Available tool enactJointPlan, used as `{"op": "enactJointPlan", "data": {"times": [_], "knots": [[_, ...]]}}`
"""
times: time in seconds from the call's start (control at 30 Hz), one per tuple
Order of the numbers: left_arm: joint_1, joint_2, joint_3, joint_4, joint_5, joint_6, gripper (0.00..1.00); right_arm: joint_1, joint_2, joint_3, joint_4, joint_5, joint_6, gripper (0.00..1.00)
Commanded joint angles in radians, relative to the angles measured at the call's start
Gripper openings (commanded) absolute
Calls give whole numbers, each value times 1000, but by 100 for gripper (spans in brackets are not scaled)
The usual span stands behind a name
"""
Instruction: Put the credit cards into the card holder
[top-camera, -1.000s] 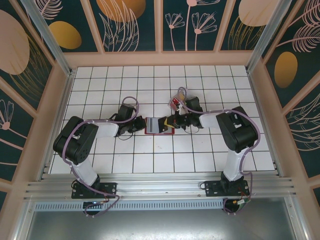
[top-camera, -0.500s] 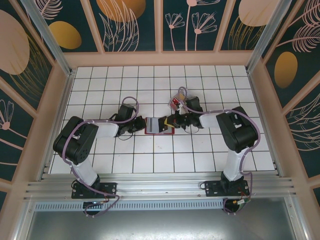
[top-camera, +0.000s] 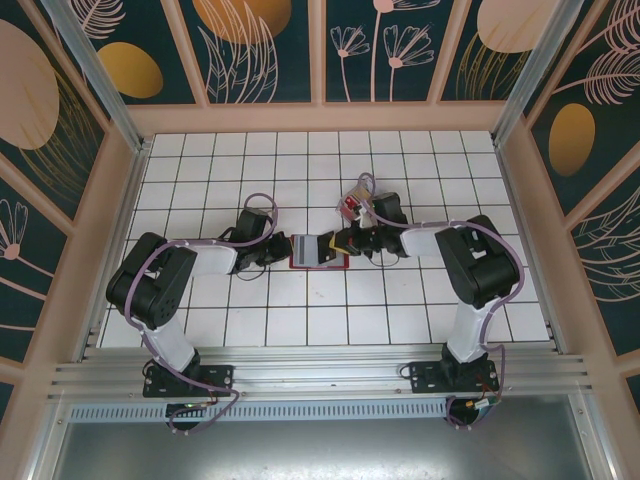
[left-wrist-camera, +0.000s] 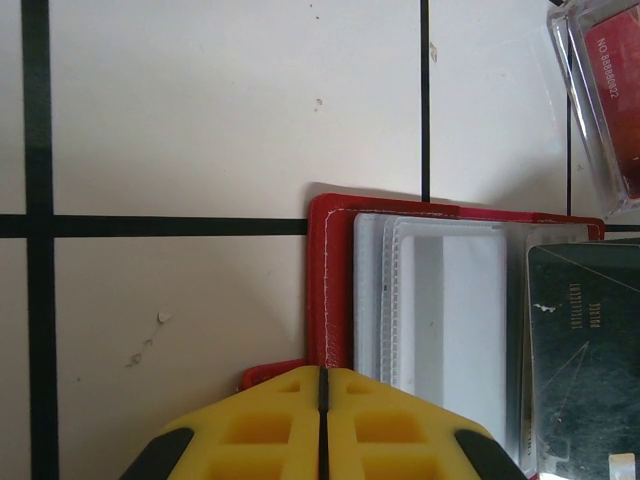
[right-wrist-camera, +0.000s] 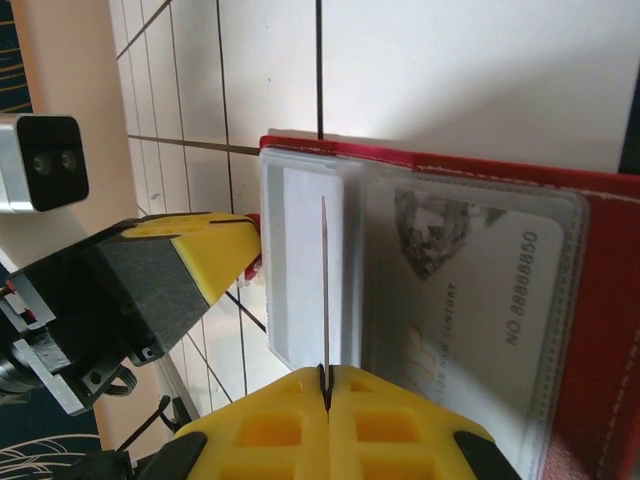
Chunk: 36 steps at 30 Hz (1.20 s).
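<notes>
Nearest, right end effector (right-wrist-camera: 325, 385): pressed together, pinching credit card (right-wrist-camera: 324, 290) edge-on, lower centre.
Card holder (right-wrist-camera: 605, 300): open flat on worktop (top-camera: 400, 300), mid-frame overhead.
Left end effector (left-wrist-camera: 322, 385): resting at holder's edge.
Technique: likely lower card flat, feed slowly into clear sleeve (right-wrist-camera: 290, 260).

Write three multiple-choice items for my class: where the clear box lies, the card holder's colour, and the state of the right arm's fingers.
1. The clear box lies: A) farther back than the card holder; B) by the arm bases; C) in the far-left corner.
2. The card holder's cover is: A) blue; B) red; C) green.
3. The right gripper has its fingers: A) wide open; B) shut on the box; C) shut on a thin card.
Key: 1A, the top view shows it beyond the holder; 2B, red rim; 3C, card edge-on between closed fingers.
</notes>
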Motion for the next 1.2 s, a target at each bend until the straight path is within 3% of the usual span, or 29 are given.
{"op": "enactJointPlan", "data": {"times": [0.0, 0.8, 1.17], "knots": [[3, 9, -22, -38, -5, -6, 10, 1, 10, -12, 22, 12, 12, 0], [-1, 21, -24, -11, 9, -20, 10, 14, 96, 47, 53, -13, 29, 0], [-1, 22, -25, -12, 8, -23, 10, 63, 125, 76, 57, 38, 15, 0]]}}
